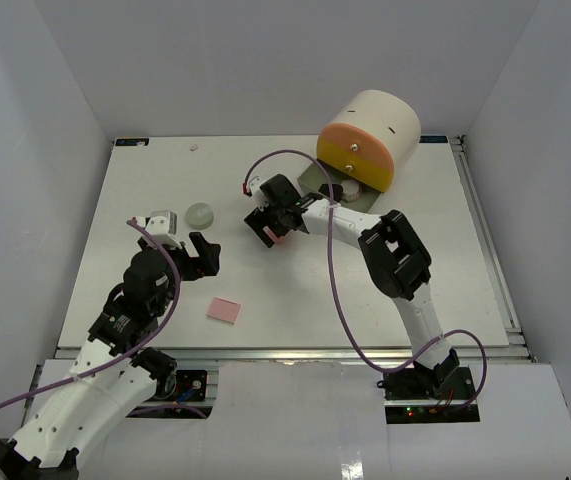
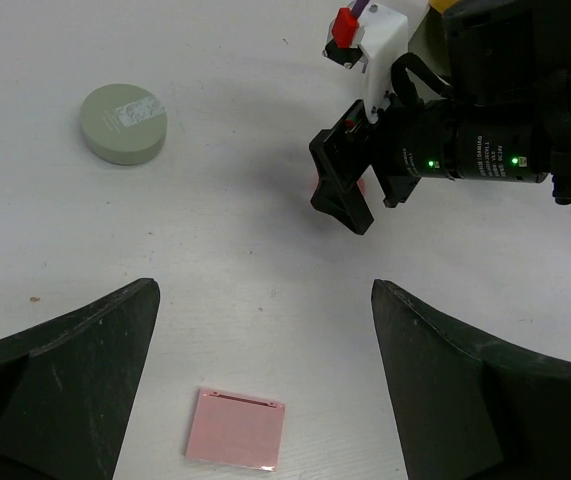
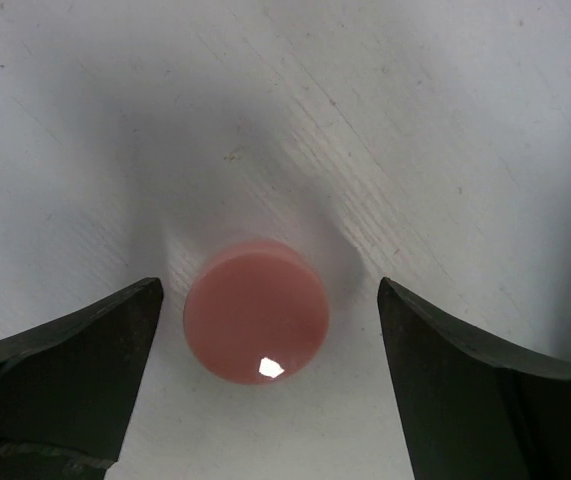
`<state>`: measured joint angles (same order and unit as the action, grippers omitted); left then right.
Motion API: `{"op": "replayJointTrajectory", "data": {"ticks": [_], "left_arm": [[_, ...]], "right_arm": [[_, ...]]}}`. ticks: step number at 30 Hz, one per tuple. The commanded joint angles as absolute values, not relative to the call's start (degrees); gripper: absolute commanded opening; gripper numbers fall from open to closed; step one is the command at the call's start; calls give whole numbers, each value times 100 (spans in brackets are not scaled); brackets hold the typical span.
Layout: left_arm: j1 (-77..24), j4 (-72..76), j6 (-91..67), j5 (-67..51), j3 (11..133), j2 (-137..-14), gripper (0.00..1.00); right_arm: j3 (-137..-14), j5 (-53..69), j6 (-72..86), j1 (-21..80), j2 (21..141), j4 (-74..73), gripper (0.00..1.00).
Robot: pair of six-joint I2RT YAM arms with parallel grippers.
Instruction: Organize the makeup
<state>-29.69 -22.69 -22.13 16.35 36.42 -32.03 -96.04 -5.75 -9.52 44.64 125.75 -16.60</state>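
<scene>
A pink round compact (image 3: 256,311) lies on the white table between the open fingers of my right gripper (image 3: 265,335), which hovers just above it without touching. In the top view this gripper (image 1: 266,230) sits mid-table with a bit of pink compact (image 1: 278,239) showing under it. A flat pink square (image 1: 223,310) lies near the front; in the left wrist view the square (image 2: 235,428) lies low between the fingers of my open, empty left gripper (image 2: 265,385). A pale green round compact (image 1: 201,214) lies left of centre, and it also shows in the left wrist view (image 2: 124,123).
The big cream cylinder (image 1: 375,125) with orange and yellow drawer fronts stands at the back right, a grey drawer (image 1: 337,187) pulled out at its base. A tiny white bit (image 1: 194,147) lies at the far edge.
</scene>
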Motion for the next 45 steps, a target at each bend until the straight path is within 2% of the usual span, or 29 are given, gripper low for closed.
{"op": "replayJointTrajectory", "data": {"ticks": [1, 5, 11, 13, 21, 28, 34, 37, 40, 45], "left_arm": [[-2962, -2250, -2241, 1571, 3735, -3161, 98], [-2962, -2250, -2249, 1581, 3727, -3147, 98], [-2962, -2250, -2250, 1597, 3735, -3129, 98], [-2962, -2250, -2242, 1600, 3727, -3121, 98], [-2962, -2250, -2250, 1596, 3722, -3090, 98], [-2962, -2268, -2250, 1575, 3735, -3076, 98], [-2962, -2259, -2250, 1562, 3727, -3076, 98], [-2962, -2259, -2250, 1556, 3722, -3080, 98], [-2964, -2259, -2250, 1556, 3720, -3085, 98], [-2962, -2249, -2250, 1526, 3725, -3105, 98]], "right_arm": [[-9807, -538, -958, 4436, 12732, -1669, 97], [-9714, -157, -967, 4338, 12668, -1755, 77], [-9603, -53, -1132, 4236, 12447, -1902, 35], [-9525, -53, -1279, 4244, 12268, -1956, 24], [-8773, -366, -2501, 4125, 10536, -1990, 18], [-8373, -835, -3055, 3586, 9665, -2100, 20], [-8485, -1425, -3362, 3061, 9701, -2365, 28], [-8529, -1506, -3522, 2808, 9785, -2408, 43], [-8551, -1630, -3613, 2643, 9940, -2408, 70], [-8607, -1695, -3575, 2555, 10097, -2475, 86]]}}
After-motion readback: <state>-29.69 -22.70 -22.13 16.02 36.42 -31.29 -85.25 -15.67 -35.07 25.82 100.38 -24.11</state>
